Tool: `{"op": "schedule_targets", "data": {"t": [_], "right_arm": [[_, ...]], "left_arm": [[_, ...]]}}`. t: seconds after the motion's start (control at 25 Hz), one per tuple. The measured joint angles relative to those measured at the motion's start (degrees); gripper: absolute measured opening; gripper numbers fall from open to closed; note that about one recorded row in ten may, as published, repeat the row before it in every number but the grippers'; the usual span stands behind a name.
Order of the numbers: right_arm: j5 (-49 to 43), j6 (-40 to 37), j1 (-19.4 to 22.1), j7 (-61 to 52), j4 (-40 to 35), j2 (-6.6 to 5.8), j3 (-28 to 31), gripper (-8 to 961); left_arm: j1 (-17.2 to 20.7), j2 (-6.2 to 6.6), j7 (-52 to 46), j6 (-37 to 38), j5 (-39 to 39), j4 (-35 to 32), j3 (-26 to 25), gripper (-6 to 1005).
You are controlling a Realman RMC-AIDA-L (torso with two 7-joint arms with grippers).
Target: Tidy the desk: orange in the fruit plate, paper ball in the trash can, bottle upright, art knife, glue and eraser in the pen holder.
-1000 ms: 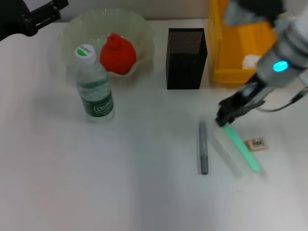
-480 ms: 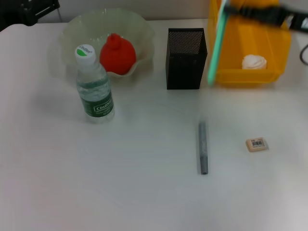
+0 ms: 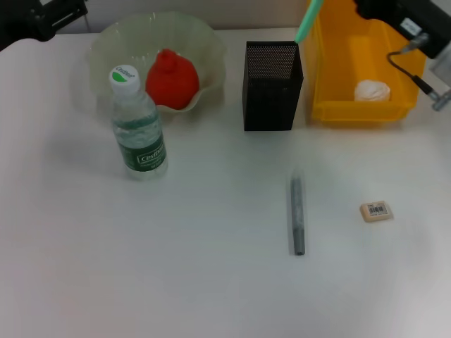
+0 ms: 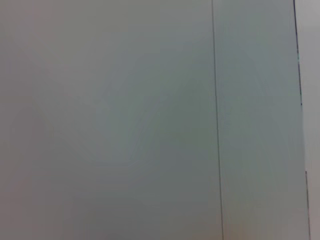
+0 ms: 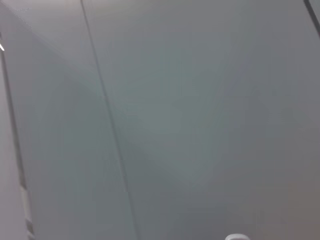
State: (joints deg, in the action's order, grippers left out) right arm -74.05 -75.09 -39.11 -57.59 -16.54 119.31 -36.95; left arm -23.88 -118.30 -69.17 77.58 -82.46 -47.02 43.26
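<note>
A slim green stick (image 3: 307, 22) hangs tilted in the air, its lower tip just over the back right corner of the black mesh pen holder (image 3: 273, 88). Its upper end leaves the picture at the top, where my right arm (image 3: 394, 14) reaches in; the fingers themselves do not show. A grey stick (image 3: 297, 215) and the eraser (image 3: 375, 210) lie on the desk. The orange (image 3: 171, 79) sits in the fruit plate (image 3: 204, 39). The bottle (image 3: 138, 127) stands upright. The paper ball (image 3: 371, 90) lies in the yellow trash can (image 3: 338, 70). My left arm (image 3: 42, 17) stays at the far left corner.
The white desk (image 3: 176, 267) fills the head view. Both wrist views show only a plain grey surface with thin dark lines. A cable (image 3: 412, 74) from my right arm hangs over the trash can's right side.
My right arm lifted the green stick from the desk beside the eraser, carried it up and back, and now holds it over the pen holder. The left arm has barely moved.
</note>
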Motion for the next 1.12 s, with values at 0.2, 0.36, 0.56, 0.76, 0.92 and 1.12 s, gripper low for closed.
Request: {"op": "schedule_targets", "data": {"t": [0.2,0.36,0.56,0.76,0.92,1.12], "right_arm": [[-0.1,5.9,-3.4,2.1,2.4,-0.05,-2.5,185],[0.0,8.5,-4.9,2.1,2.8,0.07,-5.0,187],[0.3,13.9,-6.5,2.1,3.4,0.25,-8.6,188],[0.4,16.3,-7.9,2.3,4.5,0.34,-9.5,190],[0.3,17.6,-8.4,2.2,4.7,0.36,-11.2,192],[0.4,17.5,-8.4,1.6,5.3,0.39,-11.7,193]], "left_arm": [[1.1,0.01,0.5,0.1,0.8,0.5,0.0,741],[1.4,0.06,1.6,0.3,1.7,1.8,-0.3,741],[1.6,0.07,2.8,0.3,2.1,2.4,-0.5,741],[1.7,0.07,3.2,0.4,2.3,2.7,-0.5,741],[1.7,0.07,3.5,0.4,2.3,2.9,-0.5,741],[2.1,0.03,3.8,0.4,2.3,3.1,-0.7,741]]}}
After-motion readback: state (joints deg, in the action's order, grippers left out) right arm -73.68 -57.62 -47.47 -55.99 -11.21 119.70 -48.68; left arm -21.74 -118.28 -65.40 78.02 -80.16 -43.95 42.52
